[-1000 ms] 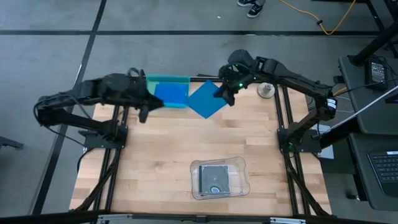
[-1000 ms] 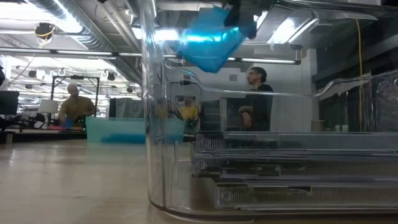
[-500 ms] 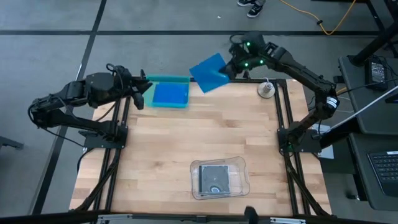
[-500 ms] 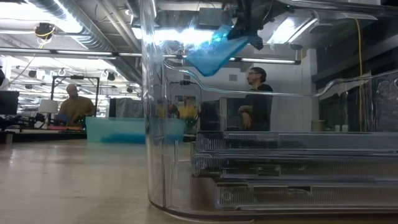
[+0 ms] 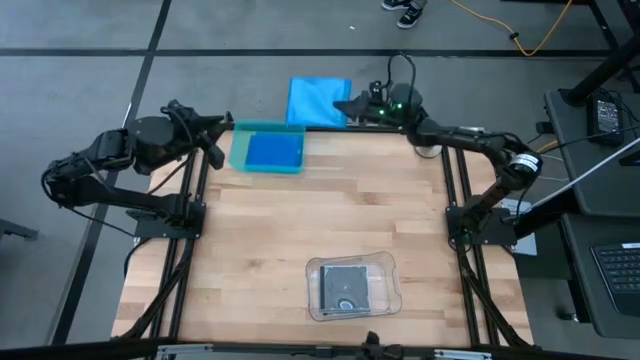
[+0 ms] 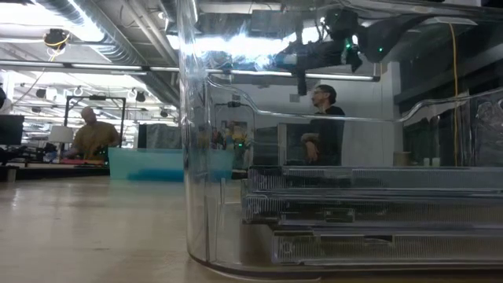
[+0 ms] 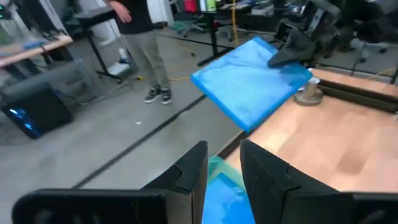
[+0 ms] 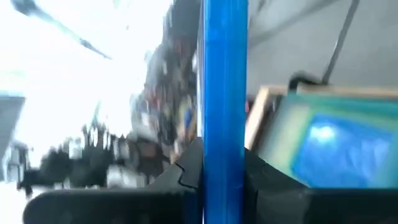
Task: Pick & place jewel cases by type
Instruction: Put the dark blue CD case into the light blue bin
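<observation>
Two dark robot arms reach in from opposite sides of a wooden tabletop [image 5: 300,230], both working near its far edge. The right end effector [image 5: 350,105] is clamped on the edge of a bright blue jewel case [image 5: 318,102], holding it flat in the air just beyond the far edge of the tabletop, over the grey floor. In the right wrist view this case [image 8: 224,99] shows edge-on as a blue bar pinched between the two dark fingers [image 8: 186,171].

The left end effector [image 5: 225,135] hangs near the far left corner, just beside a teal translucent tray [image 5: 240,150]. It holds nothing, and its fingers [image 7: 189,171] stand a narrow gap apart in the left wrist view. A second blue jewel case [image 5: 274,152] lies flat inside the teal tray, which sits at the far edge.

A larger clear plastic tray [image 5: 385,300] sits near the middle of the near edge. A dark square jewel case showing a disc [image 5: 345,288] lies in it. In the low view the clear tray's wall fills the foreground with thin cases stacked inside.

A small round metal fitting [image 5: 428,146] sits at the far right corner. Two people [image 6: 322,126] show in the room behind, in the low view.
</observation>
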